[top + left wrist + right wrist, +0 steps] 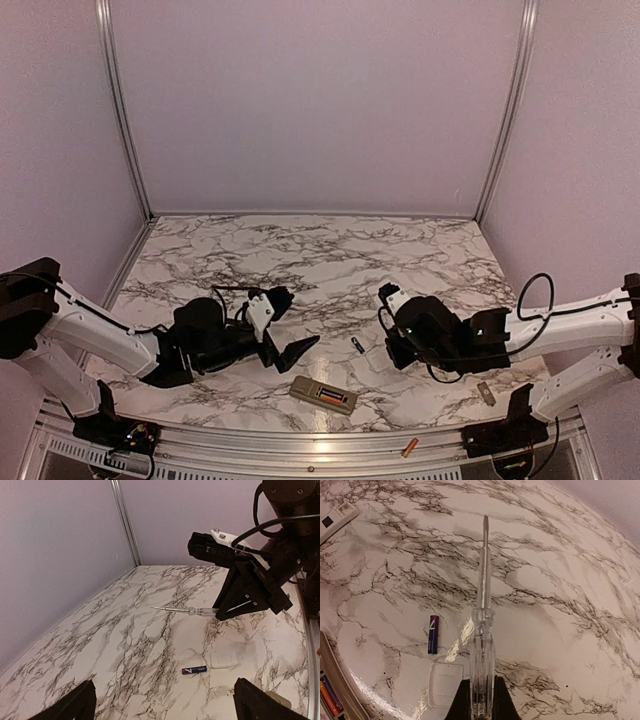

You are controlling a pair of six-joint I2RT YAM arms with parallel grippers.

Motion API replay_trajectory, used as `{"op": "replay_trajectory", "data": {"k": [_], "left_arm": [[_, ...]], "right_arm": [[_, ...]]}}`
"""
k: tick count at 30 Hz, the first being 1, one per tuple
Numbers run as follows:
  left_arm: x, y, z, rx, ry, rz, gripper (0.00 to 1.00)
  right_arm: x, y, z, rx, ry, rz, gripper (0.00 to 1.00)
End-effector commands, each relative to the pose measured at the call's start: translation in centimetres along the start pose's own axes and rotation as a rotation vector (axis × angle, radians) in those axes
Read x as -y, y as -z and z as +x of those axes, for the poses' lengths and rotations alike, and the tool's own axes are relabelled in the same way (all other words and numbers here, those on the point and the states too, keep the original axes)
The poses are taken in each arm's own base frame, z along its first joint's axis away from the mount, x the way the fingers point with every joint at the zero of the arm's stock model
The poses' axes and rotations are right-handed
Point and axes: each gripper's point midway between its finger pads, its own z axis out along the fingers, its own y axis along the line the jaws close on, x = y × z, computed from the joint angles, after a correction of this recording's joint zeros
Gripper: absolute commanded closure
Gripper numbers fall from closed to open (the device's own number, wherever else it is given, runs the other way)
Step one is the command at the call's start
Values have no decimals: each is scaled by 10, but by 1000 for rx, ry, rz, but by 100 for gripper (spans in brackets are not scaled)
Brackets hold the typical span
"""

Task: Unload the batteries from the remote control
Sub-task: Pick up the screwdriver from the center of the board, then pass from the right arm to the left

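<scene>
We see a marble table (300,250) with both arms reaching in over it, the left arm (100,340) from 8 o'clock of the top view and the right arm (560,325) from 4 o'clock.

The left gripper (288,328) has its claw spread wide with nothing between the fingers. It sits above the marble at 7 o'clock of table centre.

The right gripper (481,690) is clamped narrow on the clear handle of a screwdriver (482,605). The shaft points straight out past the fingertips, tip off the marble.

The remote control (323,395) lies flat at 6 o'clock, close to the near edge and between the two grippers. It is back-side up with the compartment open. We count at least two of the batteries (331,398) seated inside, one orange and one dark (a third may be there, too small to tell).

A clear-white rectangular piece lies flat on the marble under the screwdriver handle in the right wrist view. It is at 1 o'clock of the remote control.

A small grey piece (486,393) lies at 3 o'clock of the remote control, by the right arm. We can't tell what it is.

A loose dark-blue battery (433,634) lies on its side on the marble. It is at 11 o'clock of the clear-white piece in the right wrist view, near it but not touching.

A loose orange battery (410,447) lies on the aluminium rail (300,440) at the near edge, at 4 o'clock of the remote control and off the marble.
</scene>
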Motion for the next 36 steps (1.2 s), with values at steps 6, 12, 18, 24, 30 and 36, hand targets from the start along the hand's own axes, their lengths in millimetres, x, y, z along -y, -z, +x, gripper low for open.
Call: {"op": "replay_trajectory", "data": {"k": [6,12,18,24,30,36], "left_arm": [[6,16,-40,78,255,331,11],[3,13,-53,57,424,415,24],[-7,5,-54,8,592,462,35],[-11,-3,-48,-39,654,445,40],[-17,-15,-33,-115,762,422,44],[-31,-22,-21,-130,828,381,47]], "right_arm": [[-30,24,-38,164,181,-18,100],[-45,29,-45,188,276,-10,100],[-72,38,-48,242,404,-52,100],[-85,39,-49,258,491,-24,100],[-88,34,-51,249,520,3,100],[-89,33,-52,249,529,8,100]]}}
